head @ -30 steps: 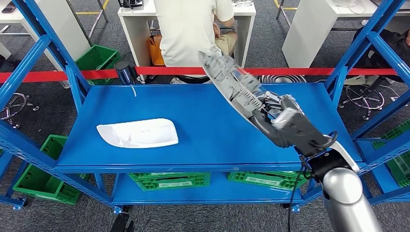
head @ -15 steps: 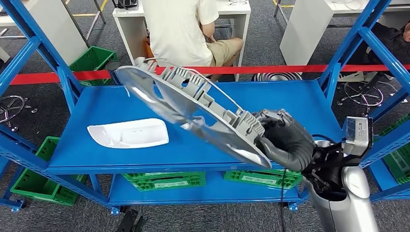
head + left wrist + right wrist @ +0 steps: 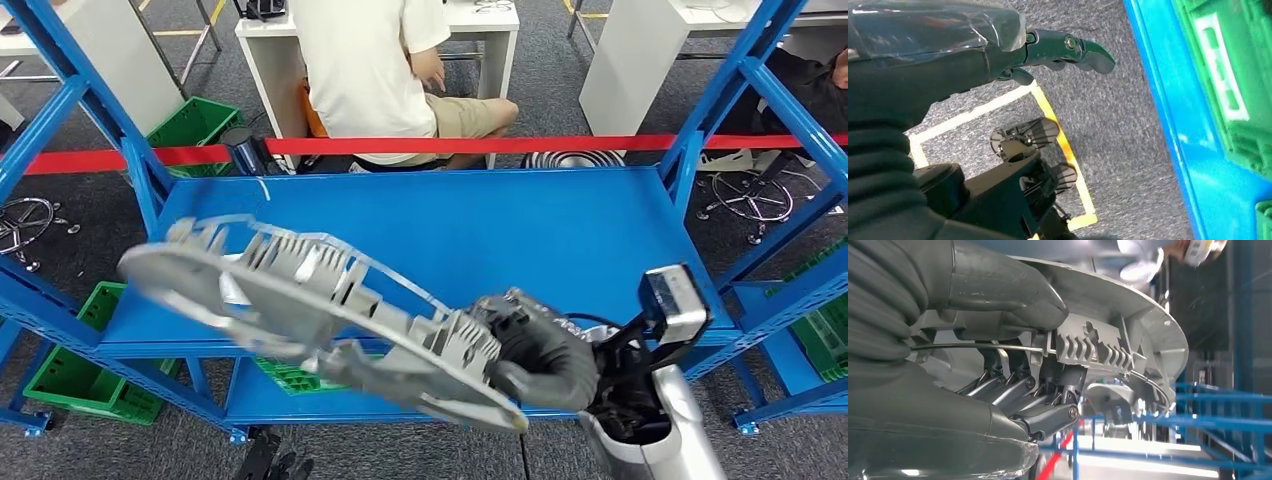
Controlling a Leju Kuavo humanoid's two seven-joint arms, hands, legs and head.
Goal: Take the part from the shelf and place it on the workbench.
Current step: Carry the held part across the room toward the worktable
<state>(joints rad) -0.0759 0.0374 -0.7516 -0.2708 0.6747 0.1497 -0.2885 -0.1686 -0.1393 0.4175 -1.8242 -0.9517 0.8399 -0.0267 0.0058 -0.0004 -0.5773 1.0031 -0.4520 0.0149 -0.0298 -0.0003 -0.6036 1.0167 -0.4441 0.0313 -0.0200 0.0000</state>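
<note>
The right hand (image 3: 535, 360), at about five o'clock in the head view, grips the part (image 3: 300, 300) by one end, thumb beneath and fingers above. The part hangs clear of the shelf (image 3: 500, 230), reaching toward nine o'clock. So the pickup looks done; carrying to the workbench and setting down remain. The left hand (image 3: 998, 55) holds nothing, fingers loosely extended

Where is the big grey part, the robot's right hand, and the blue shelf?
grey part (image 3: 300, 290): head view, ribbed middle.
right hand (image 3: 535, 355): head view, ribbed cover.
blue shelf (image 3: 500, 230): head view, bare top.
</note>
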